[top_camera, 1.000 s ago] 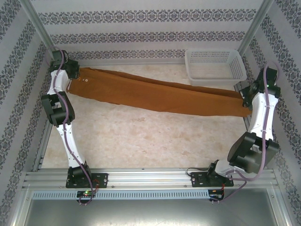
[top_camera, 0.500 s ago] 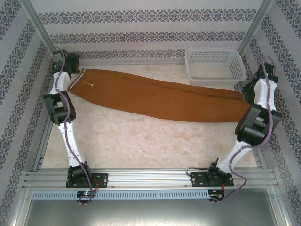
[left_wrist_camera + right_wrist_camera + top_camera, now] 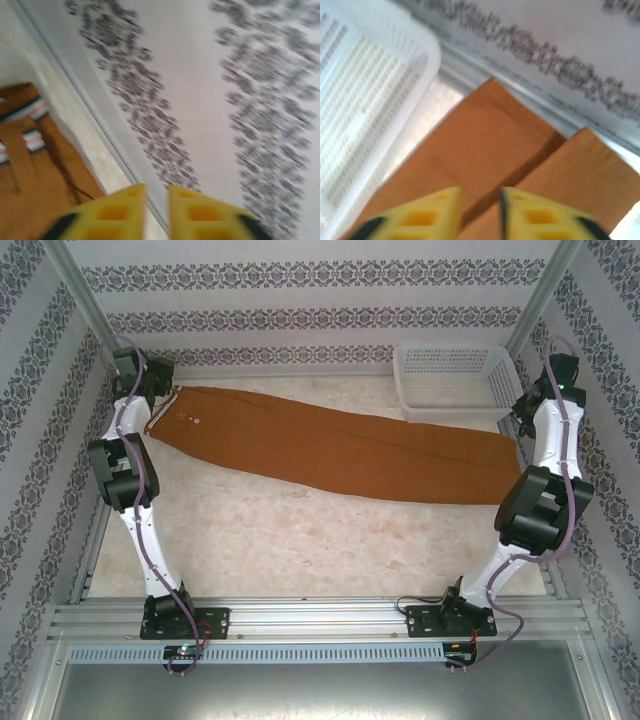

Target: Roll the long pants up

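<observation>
From above, shows the long pants [image 3: 340,445] laid flat and full-length on the pale marbled counter [image 3: 300,540]. Runs them on a slant from the waist at far left to the cuffs at right, just in front of the white mesh basket [image 3: 457,380]. Shows also a small pale button [image 3: 196,420] near the waist, and 2 arms reaching to opposite ends of the cloth. Cannot make out finger spacing from that height.

From the left wrist, adds detail lost from overhead: a ribbed waistband [image 3: 25,122] striped in dark, white and pinkish bands on the rust-brown fabric. Puts the left fingers [image 3: 117,215], blocky yellow plastic with square recesses, nearly together with nothing between them. Places them beside the waist corner, facing the patterned wall [image 3: 225,100], much blurred.

From the right wrist, picks out the 2 leg ends lying side by side, with a dark line of shadow between them, smooth matte cloth and straight-cut hems near the foot of the wall. Sets the right fingers [image 3: 427,215] a little apart and empty above the cuffs. Brings in the basket's perforated plastic side and rounded corner, just left of the cloth.
</observation>
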